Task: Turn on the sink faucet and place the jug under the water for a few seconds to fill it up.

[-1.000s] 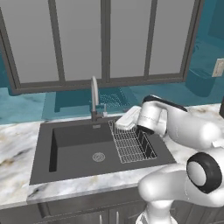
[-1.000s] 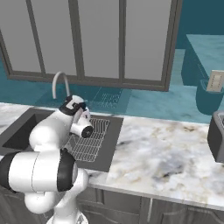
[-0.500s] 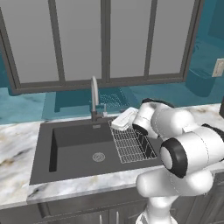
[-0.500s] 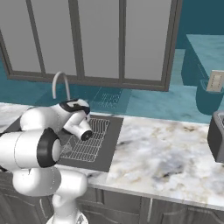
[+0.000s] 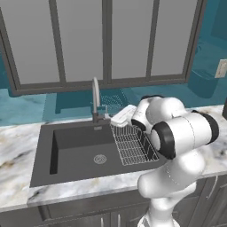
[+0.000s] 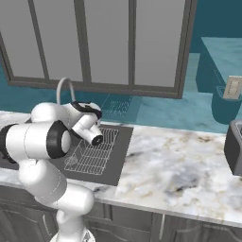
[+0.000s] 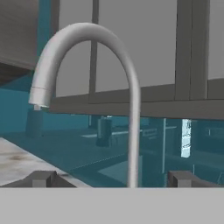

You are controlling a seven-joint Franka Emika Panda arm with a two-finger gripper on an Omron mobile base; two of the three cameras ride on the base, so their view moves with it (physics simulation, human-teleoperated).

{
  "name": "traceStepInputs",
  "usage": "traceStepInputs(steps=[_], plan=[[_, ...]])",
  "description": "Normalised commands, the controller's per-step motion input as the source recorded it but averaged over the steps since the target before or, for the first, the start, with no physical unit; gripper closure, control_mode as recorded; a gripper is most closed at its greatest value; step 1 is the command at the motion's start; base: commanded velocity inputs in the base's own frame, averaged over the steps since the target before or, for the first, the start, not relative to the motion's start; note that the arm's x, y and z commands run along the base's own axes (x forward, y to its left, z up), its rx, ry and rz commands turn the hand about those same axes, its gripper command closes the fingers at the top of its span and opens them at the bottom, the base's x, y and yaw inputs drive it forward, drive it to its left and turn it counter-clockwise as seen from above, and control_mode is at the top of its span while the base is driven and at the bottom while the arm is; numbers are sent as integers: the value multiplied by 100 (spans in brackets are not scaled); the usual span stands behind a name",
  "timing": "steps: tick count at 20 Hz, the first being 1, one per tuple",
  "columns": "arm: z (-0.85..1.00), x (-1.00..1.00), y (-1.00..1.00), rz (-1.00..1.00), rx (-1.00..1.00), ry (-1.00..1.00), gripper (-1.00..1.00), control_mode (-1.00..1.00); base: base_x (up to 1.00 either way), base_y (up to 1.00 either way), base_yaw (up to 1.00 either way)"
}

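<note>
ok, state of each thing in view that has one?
sink faucet: off, no stream at the spout.
sink: dry, nothing on the basin floor.
wire rack: seated in the sink's right side, bare.
end effector: open, holding nothing, facing the faucet's stem.

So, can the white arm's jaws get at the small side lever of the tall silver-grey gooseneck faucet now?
Probably yes: the open gripper faces the silver-grey gooseneck faucet closely, with nothing between them.

Faucet (image 7: 131,109) between spread fingertips (image 7: 41,178)
</note>
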Motion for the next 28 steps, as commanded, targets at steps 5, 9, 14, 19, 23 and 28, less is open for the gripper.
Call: traceStepInputs(steps=[5,9,14,19,23,28], plan=[[0,40,13,0,0,0,-100,-100,0,0,0],[-5,33,15,0,0,0,-100,-100,0,0,0],[-6,28,6,-3,0,0,-100,-100,0,0,0],[-8,30,0,-5,0,0,-100,-100,0,0,0],[-12,30,0,-6,0,0,-100,-100,0,0,0],[-19,30,0,-6,0,0,-100,-100,0,0,0]])
